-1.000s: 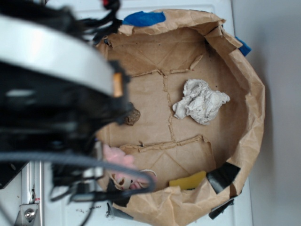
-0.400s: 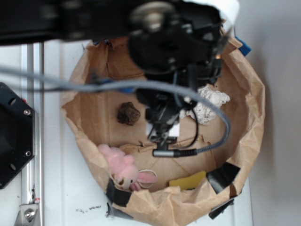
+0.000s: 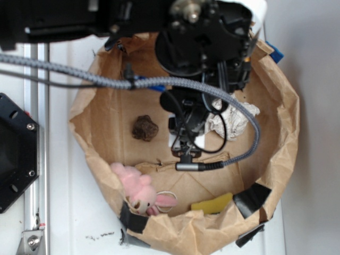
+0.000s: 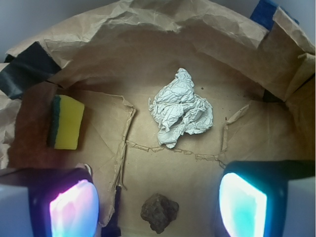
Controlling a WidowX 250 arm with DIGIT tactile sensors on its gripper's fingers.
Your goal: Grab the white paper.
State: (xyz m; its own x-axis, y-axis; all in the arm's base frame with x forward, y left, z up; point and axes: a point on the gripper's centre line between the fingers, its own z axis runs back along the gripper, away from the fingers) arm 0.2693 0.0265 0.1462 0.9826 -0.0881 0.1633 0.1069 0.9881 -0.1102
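The step in hand looks like the approach: the gripper [image 4: 158, 202] hangs above the floor of the brown paper bin [image 4: 148, 29] and has not reached the white paper [image 4: 181, 109]. In the wrist view the wad lies at about 12 o'clock from the midpoint between the two finger pads [image 4: 242, 202], slightly to the 1 o'clock side, with bare floor all round it. To do this well, the gripper should travel forward toward 12 o'clock until the wad sits squarely between the pads, then descend with the pads straddling its broad middle and close only once they are low on its flanks. The wad is lumpy and probably springy (a shallow pinch on one loose fold may only peel that fold up). The brown rock-like lump [image 4: 159, 212] lies at 6 o'clock, between the pads but well below them; moving forward first should leave it clear.

The jaws stand wide apart and hold nothing; both pads glow at the lower corners of the wrist view. In the exterior view the arm [image 3: 204, 48] reaches in from 10 o'clock, its wrist pointing steeply down over the bin's centre and hiding part of the white paper, which shows at 3 o'clock of the gripper body. The yellow sponge [image 4: 66, 122] lies well apart at 5 o'clock.
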